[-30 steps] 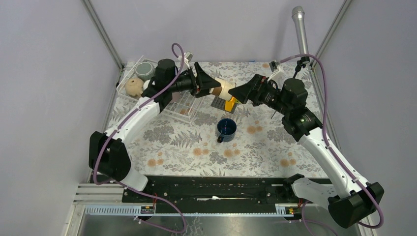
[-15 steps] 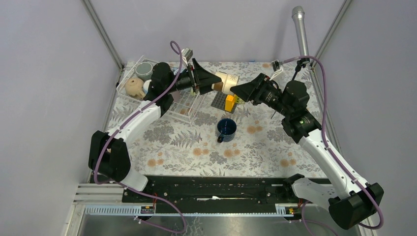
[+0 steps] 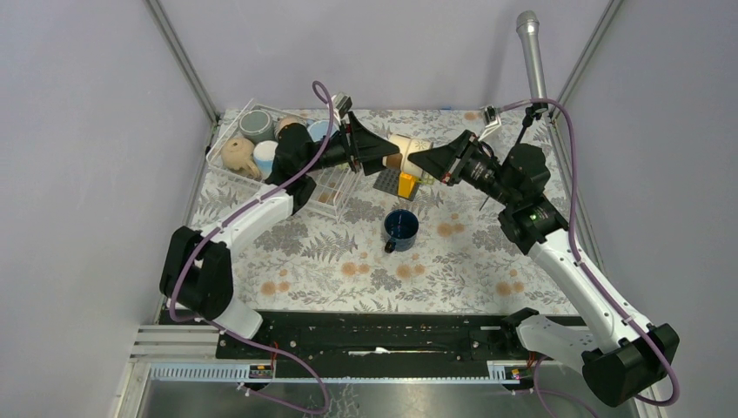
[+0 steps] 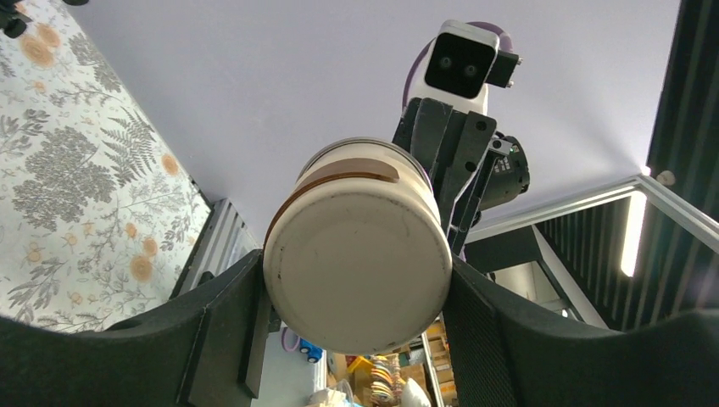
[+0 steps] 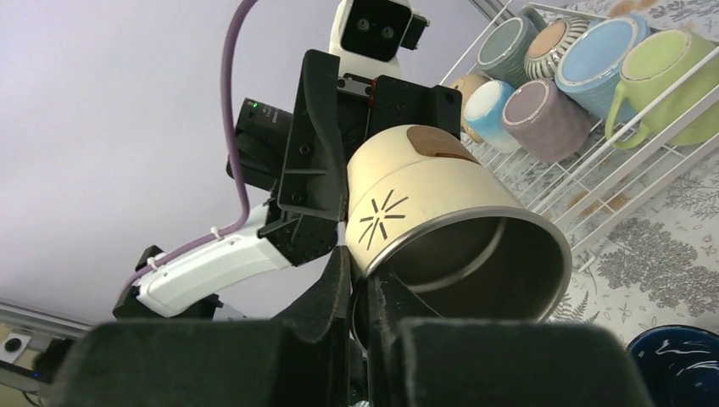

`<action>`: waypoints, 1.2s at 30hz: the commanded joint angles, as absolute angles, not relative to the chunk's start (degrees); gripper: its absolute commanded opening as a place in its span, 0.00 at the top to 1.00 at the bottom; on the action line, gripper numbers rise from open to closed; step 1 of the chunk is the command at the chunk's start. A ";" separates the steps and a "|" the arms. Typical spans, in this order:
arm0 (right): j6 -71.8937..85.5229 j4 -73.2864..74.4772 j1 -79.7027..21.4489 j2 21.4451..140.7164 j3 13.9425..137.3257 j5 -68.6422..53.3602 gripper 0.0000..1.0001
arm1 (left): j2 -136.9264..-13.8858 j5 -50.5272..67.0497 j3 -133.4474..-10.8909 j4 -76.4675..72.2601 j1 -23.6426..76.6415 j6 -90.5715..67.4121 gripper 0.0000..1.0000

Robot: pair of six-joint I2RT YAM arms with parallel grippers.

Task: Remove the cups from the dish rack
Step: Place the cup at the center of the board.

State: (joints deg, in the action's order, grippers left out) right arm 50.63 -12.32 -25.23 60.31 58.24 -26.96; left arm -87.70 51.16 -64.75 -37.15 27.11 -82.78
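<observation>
A cream cup [image 3: 409, 149] with a tan patch hangs on its side in the air between both arms. My left gripper [image 3: 389, 155] clamps its body near the base; in the left wrist view the round base [image 4: 357, 271] fills the gap between the fingers [image 4: 222, 314]. My right gripper [image 3: 423, 160] is shut on the cup's rim wall, one finger inside and one outside [image 5: 360, 273]. The dish rack [image 3: 228, 132] stands at the back left with several cups, among them pale green [image 5: 670, 76], light blue [image 5: 593, 59] and mauve [image 5: 547, 119]. A navy cup [image 3: 401, 228] stands upright on the table.
A dark grey studded plate [image 3: 385, 182] with a yellow block [image 3: 407, 184] lies under the held cup. A steel post [image 3: 531, 52] rises at the back right. Grey walls close the table's back and sides.
The right gripper has closed onto the cream cup's rim. The left arm has carried the cup a little to the right, uncovering more cups in the rack.
</observation>
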 commanded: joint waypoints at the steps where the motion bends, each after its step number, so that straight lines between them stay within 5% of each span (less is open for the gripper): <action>1: 49.44 -13.31 -25.58 59.59 58.44 -25.91 1.00 | -88.06 51.81 -62.85 -47.27 27.68 -86.43 0.51; 5: 47.52 -9.87 -25.51 58.87 59.06 -23.55 1.00 | -87.24 50.83 -62.43 -41.33 27.67 -82.17 0.05; 6: 46.67 -8.35 -25.50 58.73 59.49 -22.63 1.00 | -86.88 50.35 -62.67 -38.25 27.68 -79.79 0.02; 18: 32.37 24.62 -25.53 61.89 69.50 -1.95 1.00 | -81.51 33.19 -69.63 6.51 27.60 -48.14 0.01; 36: 31.09 35.21 -33.35 79.89 63.92 14.74 1.00 | -78.80 23.99 -73.16 21.65 27.58 -35.53 0.01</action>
State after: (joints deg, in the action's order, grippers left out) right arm 31.27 35.09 -32.08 76.18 64.01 9.54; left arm -82.02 26.33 -70.17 19.90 27.66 -39.35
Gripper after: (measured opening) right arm 0.067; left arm 0.987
